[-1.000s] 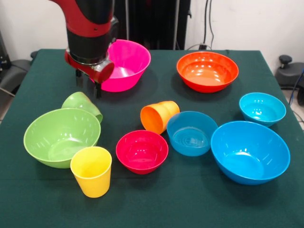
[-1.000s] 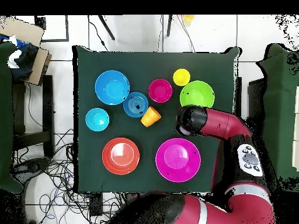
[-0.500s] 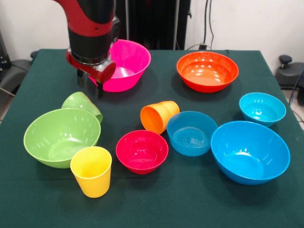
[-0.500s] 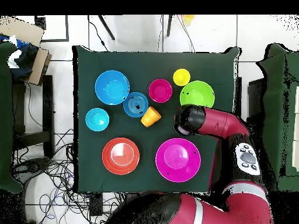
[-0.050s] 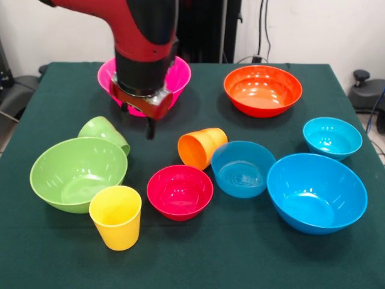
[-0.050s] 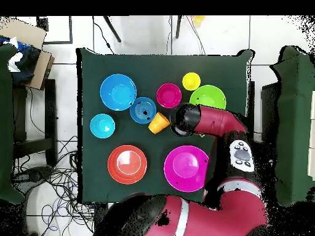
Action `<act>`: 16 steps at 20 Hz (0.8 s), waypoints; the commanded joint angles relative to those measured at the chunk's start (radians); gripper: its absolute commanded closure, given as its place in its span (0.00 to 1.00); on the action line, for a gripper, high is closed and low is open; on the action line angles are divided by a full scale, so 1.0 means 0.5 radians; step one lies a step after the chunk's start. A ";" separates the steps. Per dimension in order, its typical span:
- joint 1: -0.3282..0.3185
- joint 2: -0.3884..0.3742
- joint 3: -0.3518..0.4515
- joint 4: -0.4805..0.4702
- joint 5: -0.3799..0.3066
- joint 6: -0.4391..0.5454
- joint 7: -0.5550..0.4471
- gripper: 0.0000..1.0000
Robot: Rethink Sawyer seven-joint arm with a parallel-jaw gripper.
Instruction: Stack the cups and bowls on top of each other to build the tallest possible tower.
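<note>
My gripper hangs open and empty in front of the pink bowl, between the green cup and the orange cup, both lying on their sides. The green cup leans against the far rim of the light green bowl. The yellow cup stands upright at the front, next to the red bowl. A mid-size blue bowl, a large blue bowl, a small cyan bowl and an orange bowl sit to the right. Overhead, the arm's wrist hides the gripper beside the orange cup.
All the pieces are on a dark green tablecloth. The arm's body covers part of the pink bowl's rim. Chairs and cables lie off the table's sides in the overhead view.
The arm has swung to the right in the front view, from the pink bowl's left side to its front, nearer the orange cup. Cups and bowls have not moved.
</note>
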 commanded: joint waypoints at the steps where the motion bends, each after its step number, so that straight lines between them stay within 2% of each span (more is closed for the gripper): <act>1: 0.118 0.163 0.153 -0.233 0.113 0.173 0.219 0.00; 8: 0.215 0.188 0.118 -0.314 0.241 0.276 0.286 0.00; 16: 0.241 0.210 0.080 -0.311 0.307 0.258 0.242 0.00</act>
